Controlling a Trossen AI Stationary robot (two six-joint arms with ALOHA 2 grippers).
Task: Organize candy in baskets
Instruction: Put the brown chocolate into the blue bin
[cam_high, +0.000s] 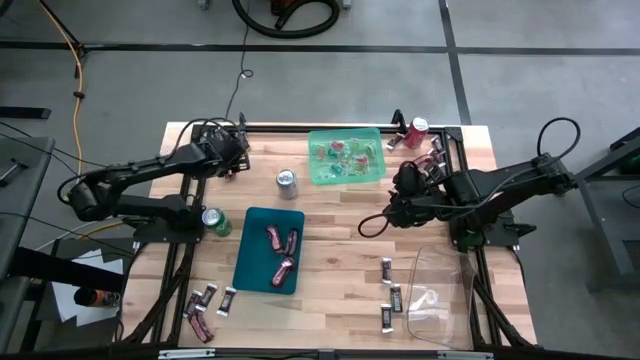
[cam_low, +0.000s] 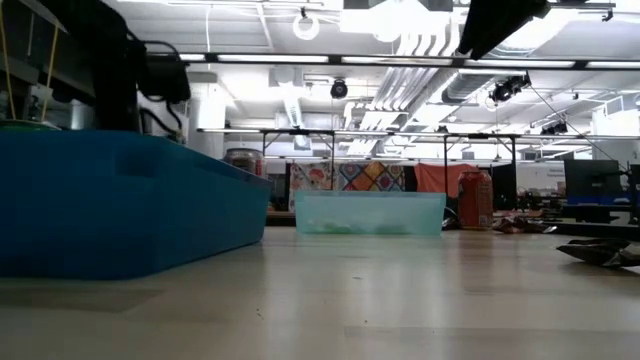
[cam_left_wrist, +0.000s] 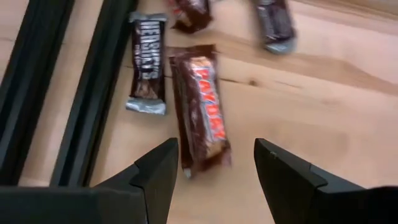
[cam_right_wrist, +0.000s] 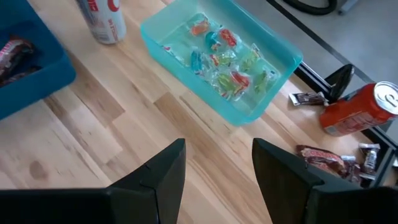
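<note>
My left gripper (cam_left_wrist: 214, 165) (cam_high: 234, 158) is open near the table's far left corner, hovering over a brown Payday bar (cam_left_wrist: 202, 102) that lies flat on the wood between the fingers' lines. A dark Hershey's bar (cam_left_wrist: 148, 62) lies beside it. My right gripper (cam_right_wrist: 217, 168) (cam_high: 398, 186) is open and empty, right of centre, facing the light green basket (cam_right_wrist: 277, 50) (cam_high: 345, 156) of small green and red sweets. The dark teal basket (cam_high: 268, 250) (cam_low: 120, 200) holds pinkish-red bars. The clear basket (cam_high: 440, 300) stands near the right front corner.
A silver can (cam_high: 287, 182), a green can (cam_high: 215, 221) and a red can (cam_high: 415, 131) (cam_right_wrist: 360, 109) stand on the table. Loose bars lie at the near left (cam_high: 205, 305), beside the clear basket (cam_high: 392, 296) and by the red can (cam_right_wrist: 323, 158). Black frame rails (cam_left_wrist: 81, 93) run beside the left gripper.
</note>
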